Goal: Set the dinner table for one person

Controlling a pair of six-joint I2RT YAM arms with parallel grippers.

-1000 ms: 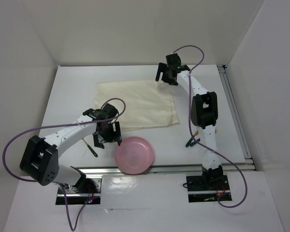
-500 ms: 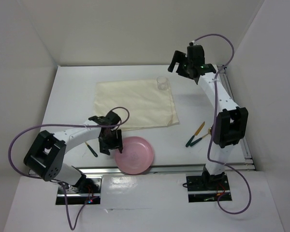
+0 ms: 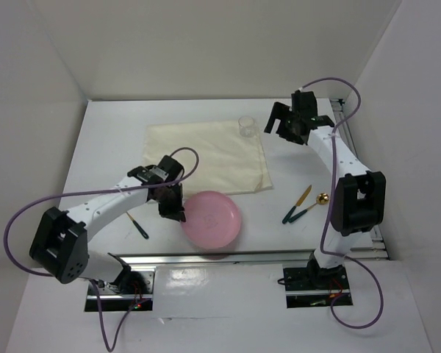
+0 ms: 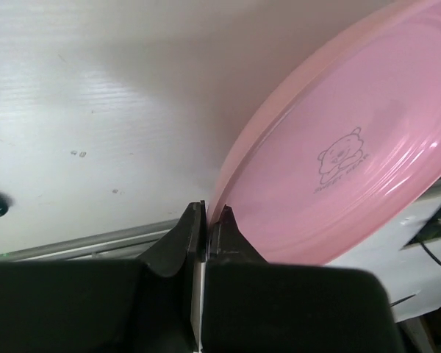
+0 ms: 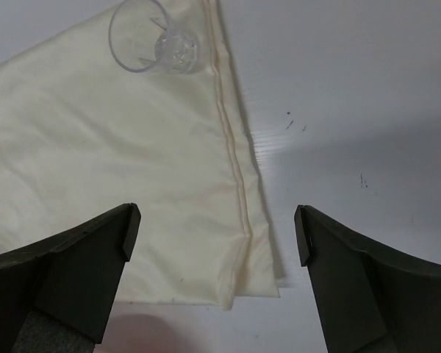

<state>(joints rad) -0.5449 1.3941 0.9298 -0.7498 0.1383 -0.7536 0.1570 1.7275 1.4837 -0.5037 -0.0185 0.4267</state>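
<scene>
Pinching the pink plate [image 3: 212, 219] by its rim near the near edge of the dinner table [image 3: 110, 140], the left gripper [image 4: 209, 220] should carry it level onto the cream mat [image 3: 206, 158]. The right gripper [image 5: 217, 220] gapes wide, empty, toward the far right corner.

Tiny lettering on the pink plate [image 4: 367, 140] (under a bear drawing) is unreadable.

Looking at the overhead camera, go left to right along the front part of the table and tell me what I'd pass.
Slim dark-green-handled utensil → left claw → round pink plastic plate, which that claw pinches at the rim → pair of green-handled gold utensils.
</scene>
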